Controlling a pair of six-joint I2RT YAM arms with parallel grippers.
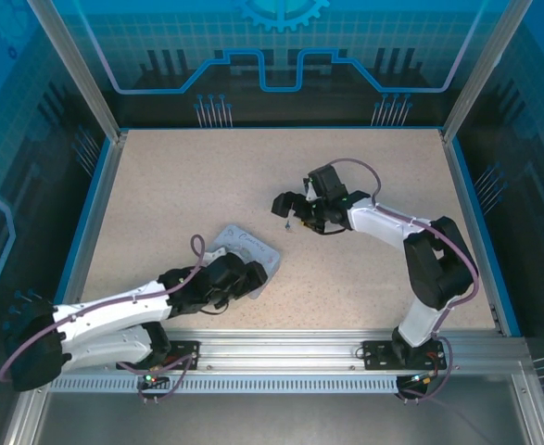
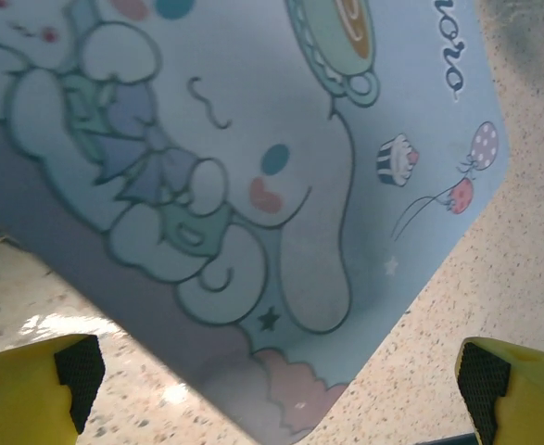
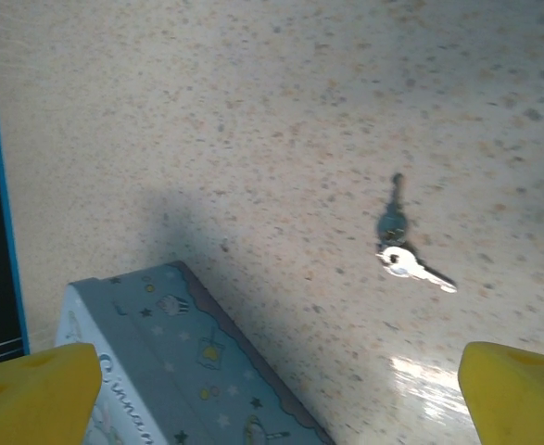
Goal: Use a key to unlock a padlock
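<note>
Left gripper (image 2: 272, 385), jaws spread wide and empty, hovers over the cartoon tin (image 1: 249, 244) at near left, likely to steady it. Right gripper (image 3: 272, 389), equally agape, hangs above two tiny keys, one dark and one silver, lying together mid-table within reach.

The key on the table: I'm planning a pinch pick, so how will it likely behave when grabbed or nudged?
The key looks like thin, shiny metal lying flat on the table, so it is probably stiff, light and apt to skid rather than lift. Its head seems to touch a second, dark key; a push may shift both.
</note>
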